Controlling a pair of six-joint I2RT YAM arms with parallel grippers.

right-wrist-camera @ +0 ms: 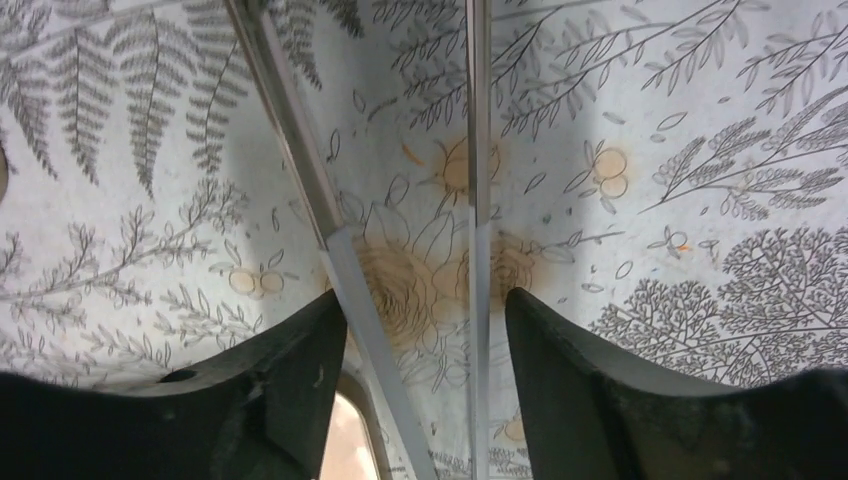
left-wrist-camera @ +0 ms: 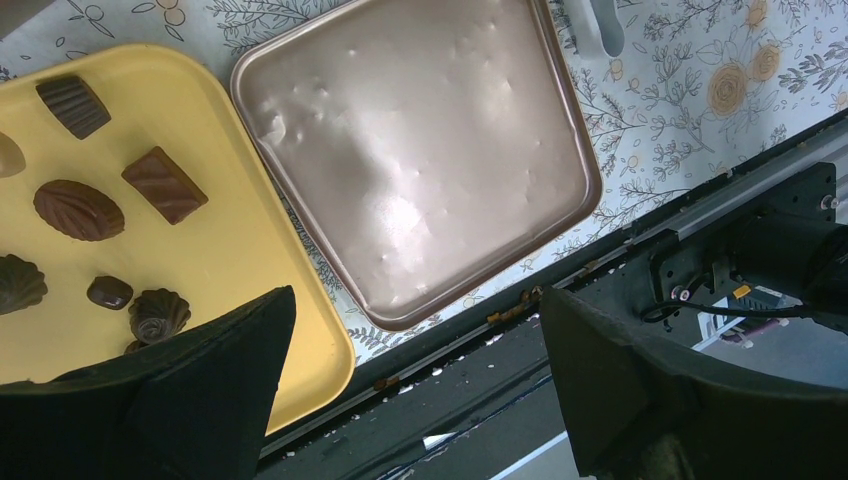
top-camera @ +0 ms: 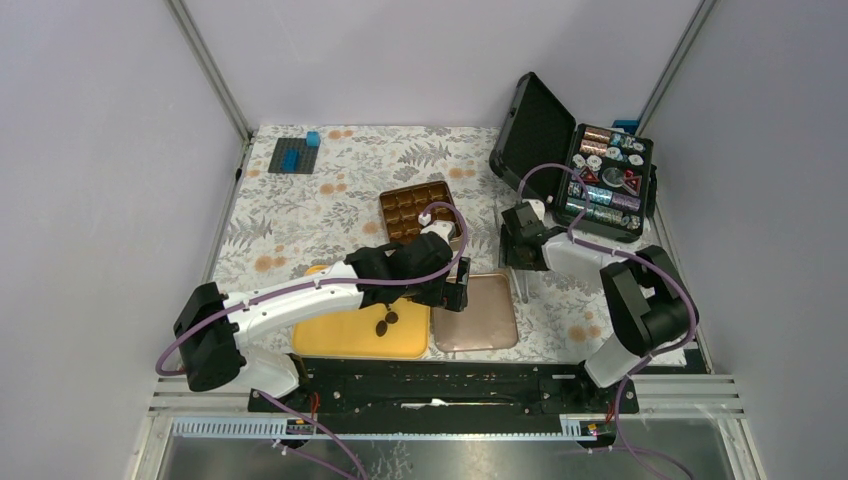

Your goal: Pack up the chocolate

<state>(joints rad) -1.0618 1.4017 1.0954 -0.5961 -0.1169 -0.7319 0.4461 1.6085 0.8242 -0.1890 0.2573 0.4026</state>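
Several dark brown chocolate pieces [left-wrist-camera: 78,210] lie on a yellow tray [left-wrist-camera: 230,230]; they also show in the top view [top-camera: 385,322], partly hidden under the left arm. A brown compartment box [top-camera: 415,208] sits behind the tray. My left gripper [left-wrist-camera: 415,300] is open and empty. It hovers at the far edge between the yellow tray and a rose-gold lid [left-wrist-camera: 420,160], and shows in the top view [top-camera: 455,295]. My right gripper [right-wrist-camera: 425,305] is open just above the floral cloth, with the arms of a pair of tongs [right-wrist-camera: 478,200] between its jaws. It shows in the top view [top-camera: 512,245].
An open black case [top-camera: 600,170] full of small items stands at the back right. A dark plate with a blue block [top-camera: 297,153] sits at the back left. The black frame rail [left-wrist-camera: 720,210] runs along the near table edge.
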